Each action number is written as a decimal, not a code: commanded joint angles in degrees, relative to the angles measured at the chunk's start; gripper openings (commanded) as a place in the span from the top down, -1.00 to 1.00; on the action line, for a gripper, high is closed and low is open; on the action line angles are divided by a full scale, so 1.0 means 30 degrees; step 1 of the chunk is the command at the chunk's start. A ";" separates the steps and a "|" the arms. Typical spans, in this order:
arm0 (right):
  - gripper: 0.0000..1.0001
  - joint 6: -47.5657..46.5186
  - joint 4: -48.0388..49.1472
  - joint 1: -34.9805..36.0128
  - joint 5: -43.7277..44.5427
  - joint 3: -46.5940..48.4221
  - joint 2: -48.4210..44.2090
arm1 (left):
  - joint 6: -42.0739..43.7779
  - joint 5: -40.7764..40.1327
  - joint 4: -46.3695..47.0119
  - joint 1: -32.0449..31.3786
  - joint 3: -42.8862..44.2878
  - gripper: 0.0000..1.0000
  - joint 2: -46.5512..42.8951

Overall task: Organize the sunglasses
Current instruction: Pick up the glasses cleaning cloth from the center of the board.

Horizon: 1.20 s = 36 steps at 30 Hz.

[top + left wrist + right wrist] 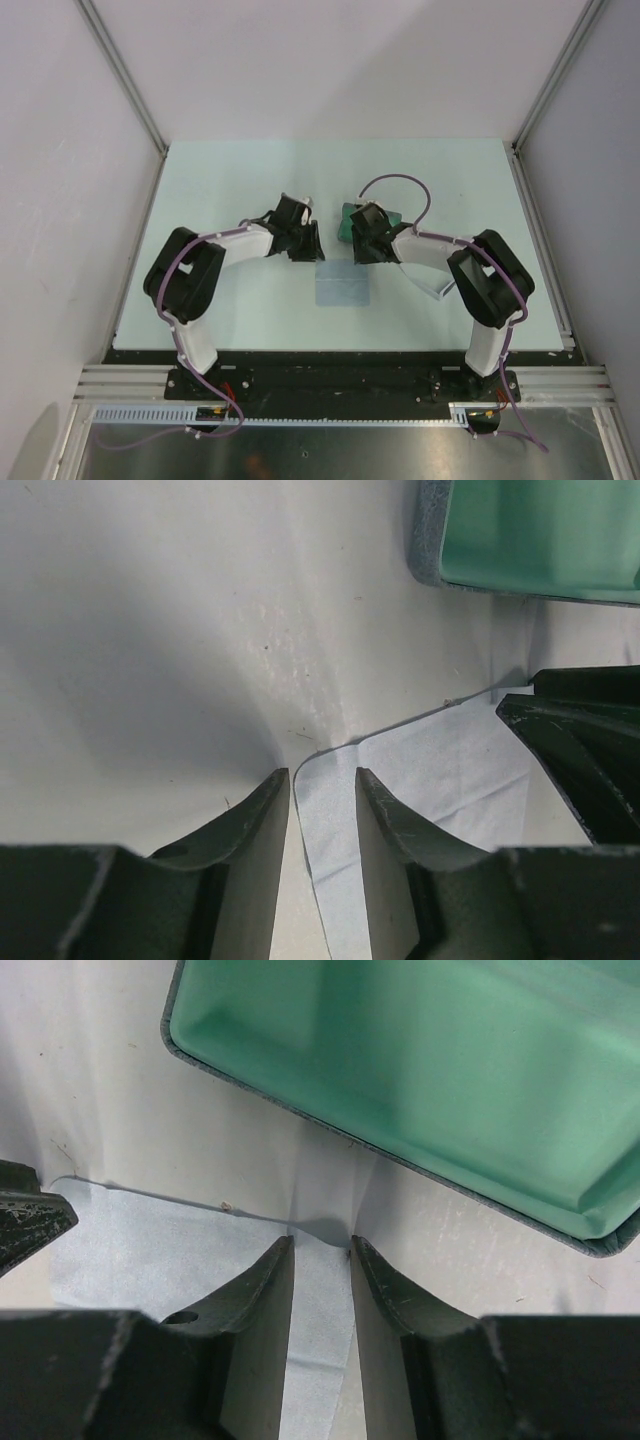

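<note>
The sunglasses are out of view in all frames. A grey-blue cloth (342,287) lies flat on the table between the two arms. My left gripper (305,243) (322,772) is open, its fingers low over the cloth's (440,770) far left corner, which lies flat in the gap. My right gripper (368,248) (320,1242) is open too, straddling the cloth's (150,1240) far right edge. Just beyond both stands an open grey felt case (349,219) (540,530) (430,1070) with a green lining, and what shows of its inside holds nothing.
The pale table (230,180) is walled in by white panels and metal posts. The other arm's dark fingers show at the edge of each wrist view, the right one's (580,750) and the left one's (25,1215), so the two grippers stand close together.
</note>
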 commanded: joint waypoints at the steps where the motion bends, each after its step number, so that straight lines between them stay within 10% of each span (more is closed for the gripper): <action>1: 0.34 -0.0122 -0.0438 0.0121 0.0560 -0.0185 0.0680 | 0.0820 -0.1156 -0.1626 -0.0195 -0.0463 0.22 -0.0032; 26: 0.57 -0.0239 -0.0291 0.0180 0.0032 -0.0214 0.0797 | 0.0381 -0.1857 -0.1918 -0.0957 0.0094 0.77 0.0906; 36: 1.00 -0.0971 -0.0086 0.0180 -0.0026 -0.0214 0.0358 | 0.0644 -0.2122 -0.1977 -0.0928 0.0534 0.99 0.0438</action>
